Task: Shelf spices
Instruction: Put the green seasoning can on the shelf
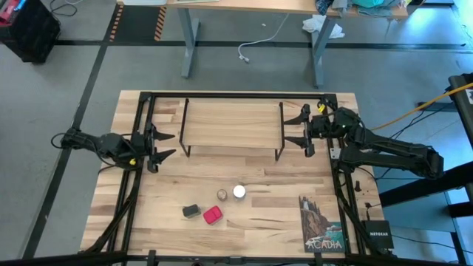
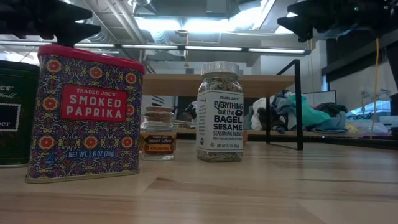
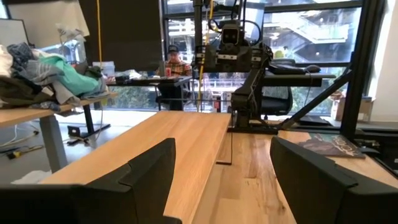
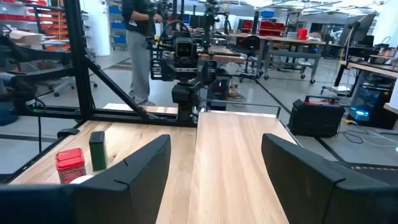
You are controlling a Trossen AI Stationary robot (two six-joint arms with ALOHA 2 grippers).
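Tabletop (image 1: 281,214): both end effectors open, empty.

A robotics lab: workbenches (image 4: 292,46), red parts bins (image 4: 264,26), exposed ceiling ducts (image 2: 180,18), taped concrete floor (image 1: 81,66).

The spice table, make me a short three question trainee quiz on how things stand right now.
1. True or false: the low light-wood shelf on black wire legs already holds a container.
2. Which container lies nearest the table's left edge? A) dark square tin B) red square paprika tin C) white-capped clear seasoning jar
3. Fill in: the tiny round tan-grey jar stands right beside the ___ jar.

Key
1. False: its plank is bare, and the open left gripper and open right gripper wait at its ends.
2. A
3. white-capped
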